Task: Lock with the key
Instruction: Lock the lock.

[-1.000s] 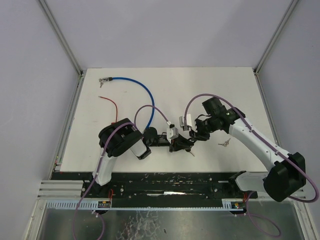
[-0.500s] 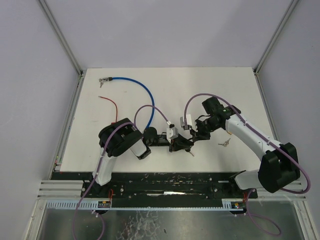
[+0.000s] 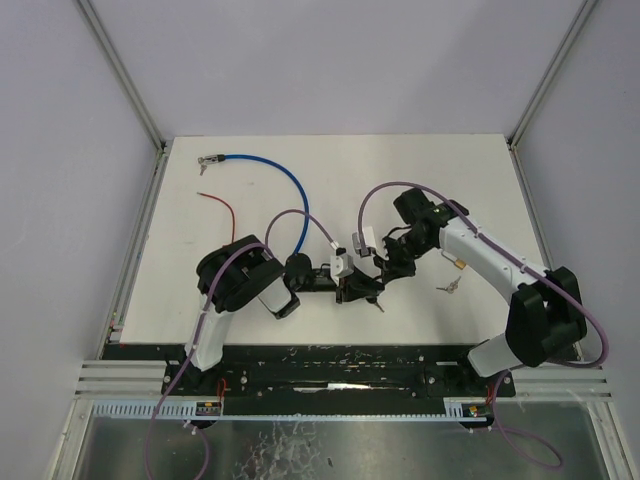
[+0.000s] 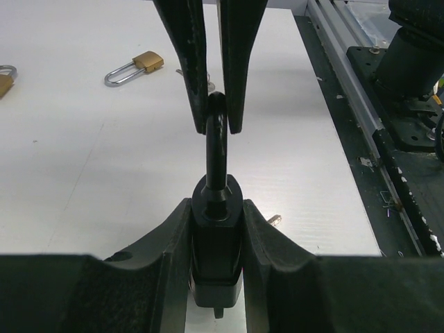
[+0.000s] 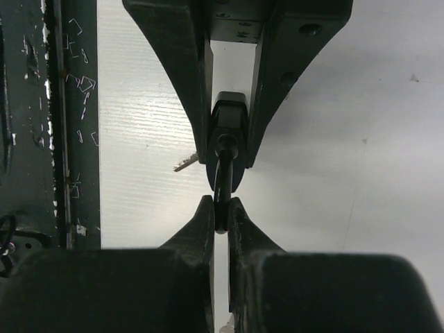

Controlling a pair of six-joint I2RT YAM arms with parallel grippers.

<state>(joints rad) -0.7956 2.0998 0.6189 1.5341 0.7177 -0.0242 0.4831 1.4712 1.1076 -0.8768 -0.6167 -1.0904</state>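
Here, black padlock (image 4: 216,257) body clamped by left gripper (image 4: 216,214) — shackle (image 5: 223,173) pinched by right gripper (image 5: 220,210).

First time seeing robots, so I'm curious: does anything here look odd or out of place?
Mildly odd: the left gripper and right gripper both clamp one black metal padlock, body and shackle, while a small silver key sticks out of it, gripped by neither.

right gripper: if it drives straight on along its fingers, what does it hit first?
The right gripper is pinching the shackle. Straight ahead, it would probably meet the black padlock body first, which is clamped in the left gripper. The gap to it is hard to judge.
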